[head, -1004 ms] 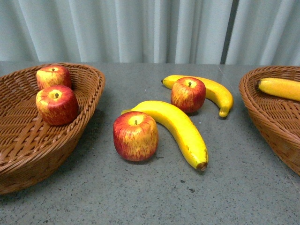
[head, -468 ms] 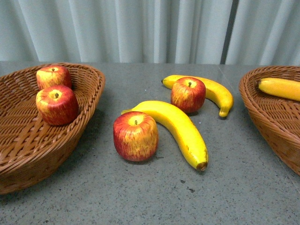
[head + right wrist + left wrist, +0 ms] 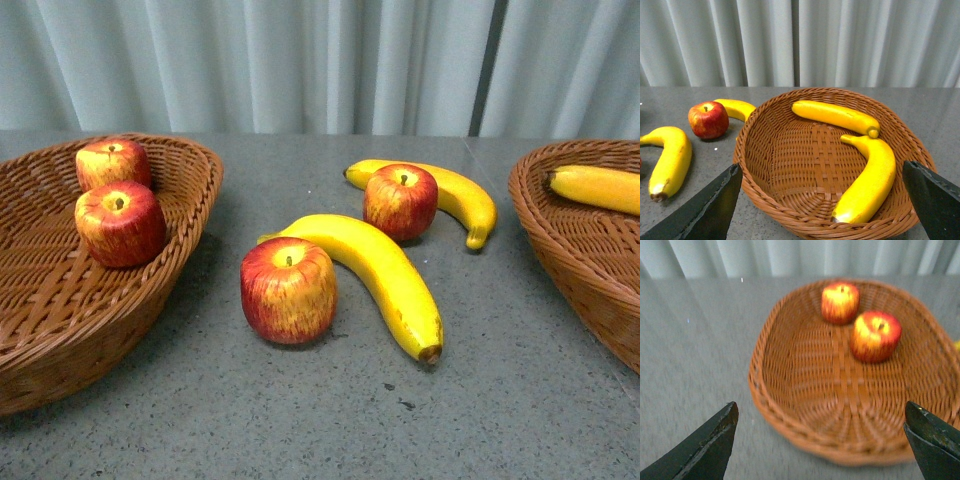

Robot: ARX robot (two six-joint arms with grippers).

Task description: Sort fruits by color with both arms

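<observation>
Each gripper hangs over its own basket, spread wide and empty: the left gripper (image 3: 821, 410) over the left basket (image 3: 60, 330) with two apples (image 3: 876, 336), the right gripper (image 3: 822, 169) over the right basket (image 3: 570, 260) with bananas (image 3: 867, 175). On the table (image 3: 300, 420) between them, the near banana (image 3: 385, 275) runs diagonally, its dark tip toward the right arm. The near apple (image 3: 288, 290) sits against the banana's left side, nearer the left arm, I'd say.
</observation>
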